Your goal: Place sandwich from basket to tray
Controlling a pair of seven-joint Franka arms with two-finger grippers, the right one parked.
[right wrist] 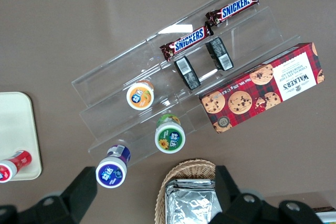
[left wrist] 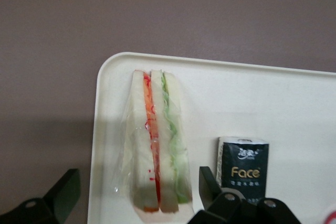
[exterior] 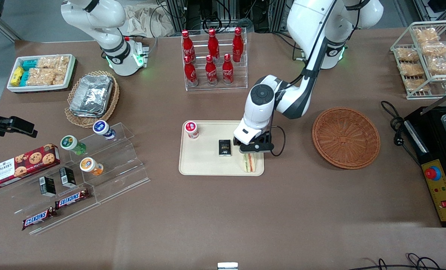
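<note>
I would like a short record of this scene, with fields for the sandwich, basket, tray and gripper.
sandwich: lies on the tray, in a corner nearer to the front camera, filling edge up
basket: holds nothing, toward the working arm's end of the table
tray: also carries a dark packet and a red-lidded cup
gripper: open, just above the sandwich, fingers apart on either side of it

You see the sandwich (left wrist: 157, 150) in clear, glossy, crinkled wrap on the smooth, matt cream plastic tray (left wrist: 294, 103). Beside it lies a glossy black tissue packet (left wrist: 242, 169). The end effector (left wrist: 139, 195), spread just above the sandwich, has matt black plastic fingers (left wrist: 63, 192). The basket (exterior: 346, 137) is rough reddish-brown wicker; the surface (exterior: 223, 217) is matt brown.
</note>
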